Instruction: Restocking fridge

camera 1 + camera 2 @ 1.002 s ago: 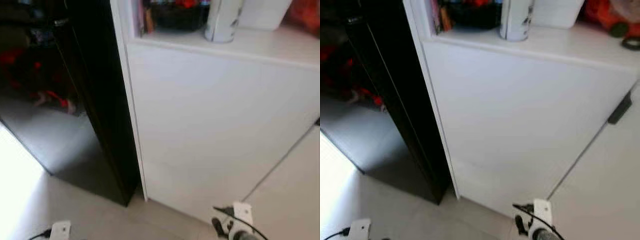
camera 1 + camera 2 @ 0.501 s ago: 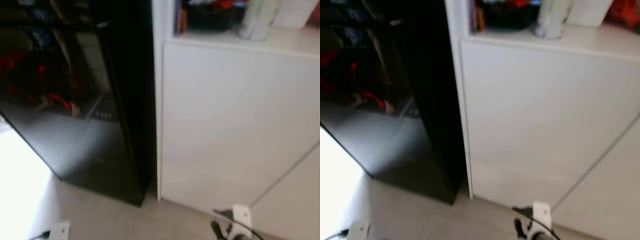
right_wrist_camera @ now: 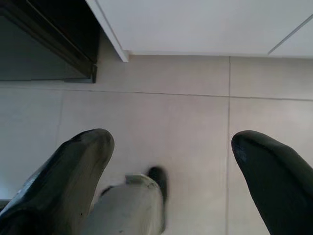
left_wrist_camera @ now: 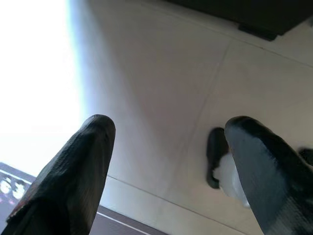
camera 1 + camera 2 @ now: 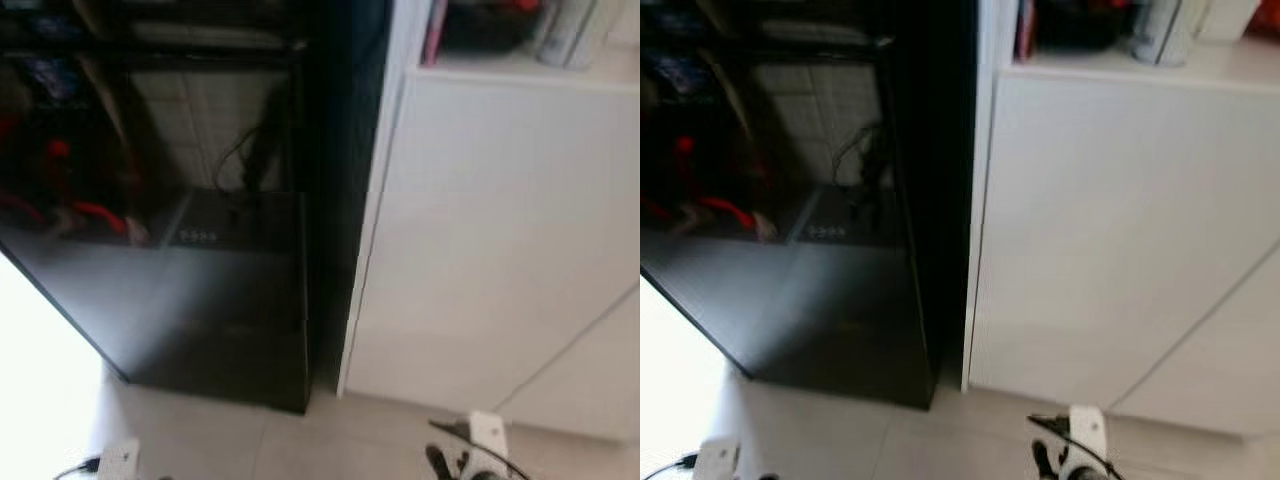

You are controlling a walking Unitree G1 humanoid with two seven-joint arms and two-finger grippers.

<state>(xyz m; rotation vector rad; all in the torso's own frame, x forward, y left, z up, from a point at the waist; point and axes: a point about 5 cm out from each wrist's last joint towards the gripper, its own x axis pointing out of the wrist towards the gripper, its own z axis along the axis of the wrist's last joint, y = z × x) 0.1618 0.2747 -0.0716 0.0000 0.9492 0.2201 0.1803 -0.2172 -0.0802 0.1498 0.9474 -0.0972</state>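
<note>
Head views sit slightly blurred and have swung since a second ago: the tall black glossy fridge, then somewhat narrower at the left, now fills the left half of the picture, its closed door reflecting red shapes and a tiled pattern, while the white cabinet has slid off toward the right. That is the camera turning rather than anything in the room moving, and I judge it means the robot is squaring up to the fridge, with the approach not finished and the door not yet opened. On the pale tiled floor just below the fridge's base hangs the left gripper, fingers spread wide apart over bare tile and holding nothing. Moving right, the cabinet's open shelf carries a white cylindrical container and some dark and red items, too blurred to name. Lowest on the right is the right gripper, also spread wide and empty, hanging above the floor near the corner where cabinet meets fridge. No stock to load is in hand, so fetching items or opening the door likely comes next.
</note>
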